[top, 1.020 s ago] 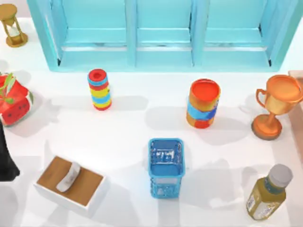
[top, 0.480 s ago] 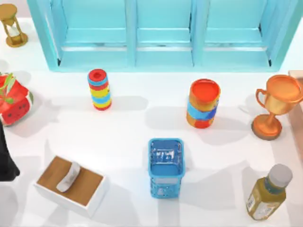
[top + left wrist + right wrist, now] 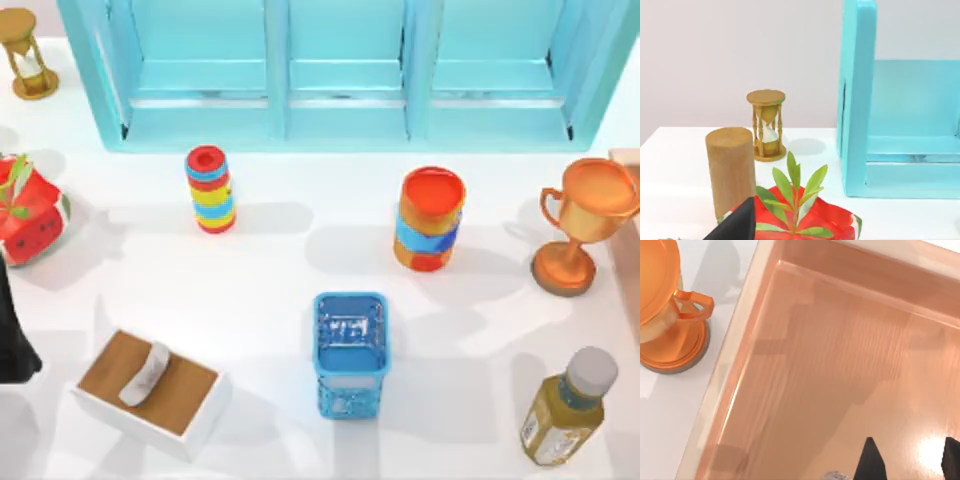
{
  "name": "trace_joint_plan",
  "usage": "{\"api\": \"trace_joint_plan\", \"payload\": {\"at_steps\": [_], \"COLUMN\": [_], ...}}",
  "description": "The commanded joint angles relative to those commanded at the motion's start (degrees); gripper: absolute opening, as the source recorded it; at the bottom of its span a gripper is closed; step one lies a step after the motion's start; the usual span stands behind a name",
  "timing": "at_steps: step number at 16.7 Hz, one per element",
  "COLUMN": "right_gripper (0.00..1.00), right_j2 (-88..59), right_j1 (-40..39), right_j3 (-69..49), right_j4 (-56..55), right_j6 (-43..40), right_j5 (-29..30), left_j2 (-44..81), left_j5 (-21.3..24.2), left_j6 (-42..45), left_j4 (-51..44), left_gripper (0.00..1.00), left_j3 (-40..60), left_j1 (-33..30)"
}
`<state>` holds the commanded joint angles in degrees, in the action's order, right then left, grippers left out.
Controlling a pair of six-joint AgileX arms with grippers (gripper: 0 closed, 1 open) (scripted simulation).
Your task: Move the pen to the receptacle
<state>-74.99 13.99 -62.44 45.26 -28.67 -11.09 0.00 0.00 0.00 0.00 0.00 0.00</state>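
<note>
White table: shadows by the basket have shifted. Right gripper hangs over the tray, jaws wide apart, holding nothing. A grey bit beside it looks like the pen, so the drop seems done. Left arm waits at the left edge.

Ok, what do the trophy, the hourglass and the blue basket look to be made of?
The trophy looks like polished copper-orange metal, going by its glossy highlights. The hourglass seems to have a brass or gilt frame around clear glass holding pale sand. The blue basket looks like shiny perforated plastic, though coated wire is possible.
</note>
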Motion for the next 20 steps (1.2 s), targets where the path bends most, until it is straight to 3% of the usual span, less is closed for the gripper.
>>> {"api": "trace_joint_plan", "payload": {"at_steps": [4, 17, 20], "right_gripper": [0.00, 0.98, 1.00], "right_j2": [-0.11, -0.11, -0.11], "right_j1": [-0.09, -0.09, -0.09], "right_j3": [0.46, 0.46, 0.46], "right_j4": [-0.48, -0.48, -0.48], "right_j6": [0.14, 0.14, 0.14], "right_j5": [0.03, 0.03, 0.03], "left_j2": [0.00, 0.00, 0.00], "left_j5": [0.00, 0.00, 0.00], "left_j6": [0.00, 0.00, 0.00], "left_j4": [0.00, 0.00, 0.00], "left_gripper": [1.00, 1.00, 1.00], "left_j3": [0.00, 0.00, 0.00], "left_j1": [0.00, 0.00, 0.00]}}
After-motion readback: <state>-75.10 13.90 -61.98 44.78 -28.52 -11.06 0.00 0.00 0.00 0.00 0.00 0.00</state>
